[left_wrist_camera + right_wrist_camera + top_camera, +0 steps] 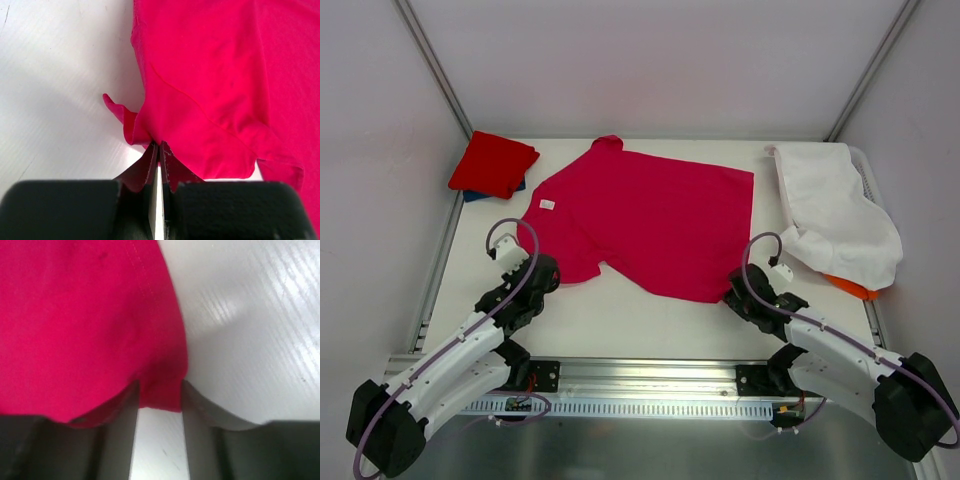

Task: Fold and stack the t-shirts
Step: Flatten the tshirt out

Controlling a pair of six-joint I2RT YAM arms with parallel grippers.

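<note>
Stacking looked partly done: red t-shirt [492, 163] sat folded atop blue t-shirt [470, 196], far-left corner; crimson-pink t-shirt [650, 225] lay flat at centre, unfolded; left gripper [158, 146] clamped its sleeve [135, 125]; right gripper [159, 392] straddled its hem [165, 365], jaws narrow, hold uncertain.

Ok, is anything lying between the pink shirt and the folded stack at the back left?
Nothing visible. Only bare table separates the crimson-pink shirt from the folded red shirt lying on the blue one. The white cloth sits far right.
</note>
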